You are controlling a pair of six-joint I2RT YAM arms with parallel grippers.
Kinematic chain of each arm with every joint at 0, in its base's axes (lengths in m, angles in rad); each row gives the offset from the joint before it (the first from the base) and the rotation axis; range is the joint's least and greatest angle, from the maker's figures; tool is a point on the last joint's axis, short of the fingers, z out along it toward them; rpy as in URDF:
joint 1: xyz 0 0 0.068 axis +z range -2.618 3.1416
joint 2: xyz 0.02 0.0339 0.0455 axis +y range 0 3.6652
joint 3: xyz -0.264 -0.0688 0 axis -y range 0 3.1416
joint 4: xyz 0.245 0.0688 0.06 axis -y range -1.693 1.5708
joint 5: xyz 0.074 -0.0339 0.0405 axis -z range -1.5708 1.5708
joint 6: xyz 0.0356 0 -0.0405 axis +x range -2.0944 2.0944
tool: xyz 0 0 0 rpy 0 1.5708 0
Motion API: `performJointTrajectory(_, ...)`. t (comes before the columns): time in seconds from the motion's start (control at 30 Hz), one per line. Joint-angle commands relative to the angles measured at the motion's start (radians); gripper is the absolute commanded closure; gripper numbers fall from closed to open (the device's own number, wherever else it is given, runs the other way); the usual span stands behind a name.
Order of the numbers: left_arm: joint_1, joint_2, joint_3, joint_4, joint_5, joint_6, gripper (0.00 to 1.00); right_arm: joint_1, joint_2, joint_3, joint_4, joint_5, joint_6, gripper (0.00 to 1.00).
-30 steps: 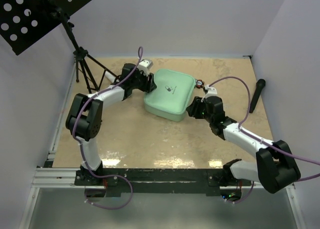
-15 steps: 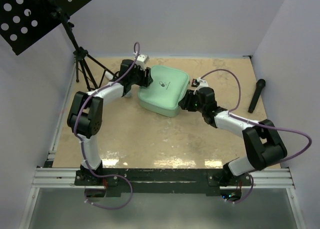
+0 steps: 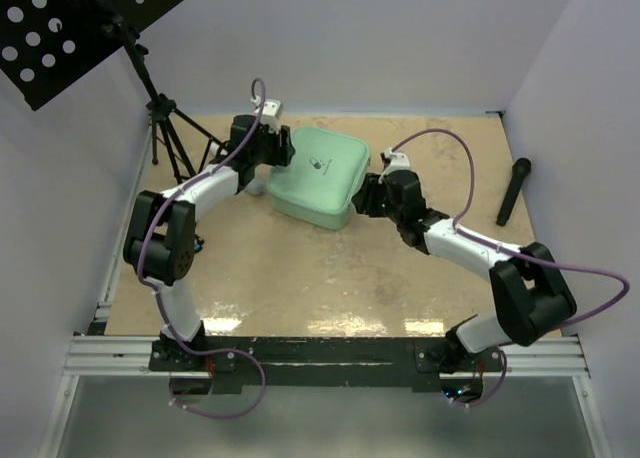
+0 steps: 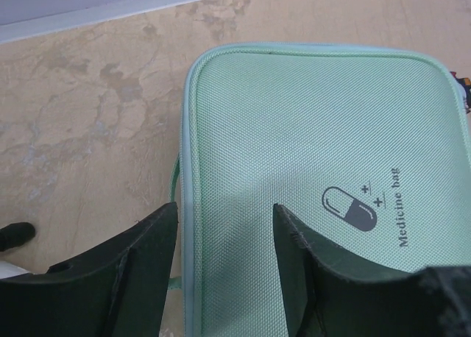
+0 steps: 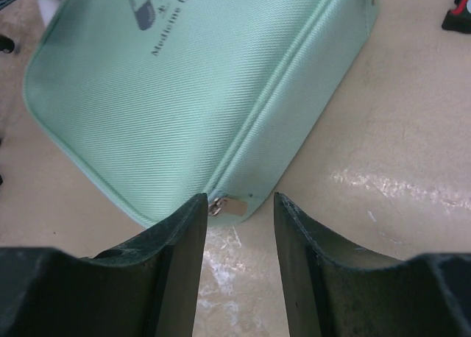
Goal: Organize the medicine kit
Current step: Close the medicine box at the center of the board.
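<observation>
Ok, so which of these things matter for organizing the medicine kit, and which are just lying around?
For the job: medicine kit, closed; left gripper and right gripper, both open at its edges.
Just lying about: black perforated stand; black stick-shaped object; small black-and-red gadget.

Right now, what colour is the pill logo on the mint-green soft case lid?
Pill logo is dark grey, half filled; clearest in left wrist view.

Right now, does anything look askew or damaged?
Only the medicine kit: it lies skewed to the table edges, closed and undamaged. Its zipper pull shows just ahead of the open right gripper.
</observation>
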Motion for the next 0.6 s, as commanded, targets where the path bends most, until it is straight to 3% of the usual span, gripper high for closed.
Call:
performJointTrajectory(0.0,0.002,-0.091,-0.046,0.062,-0.033,-0.061,0.41,0.095,-0.087,0.001,-0.06,0.201,-0.083,0.55)
performJointTrajectory(0.57,0.002,-0.117,-0.114,0.057,-0.037,-0.151,0.42,0.178,-0.017,-0.003,-0.108,0.333,-0.067,0.57)
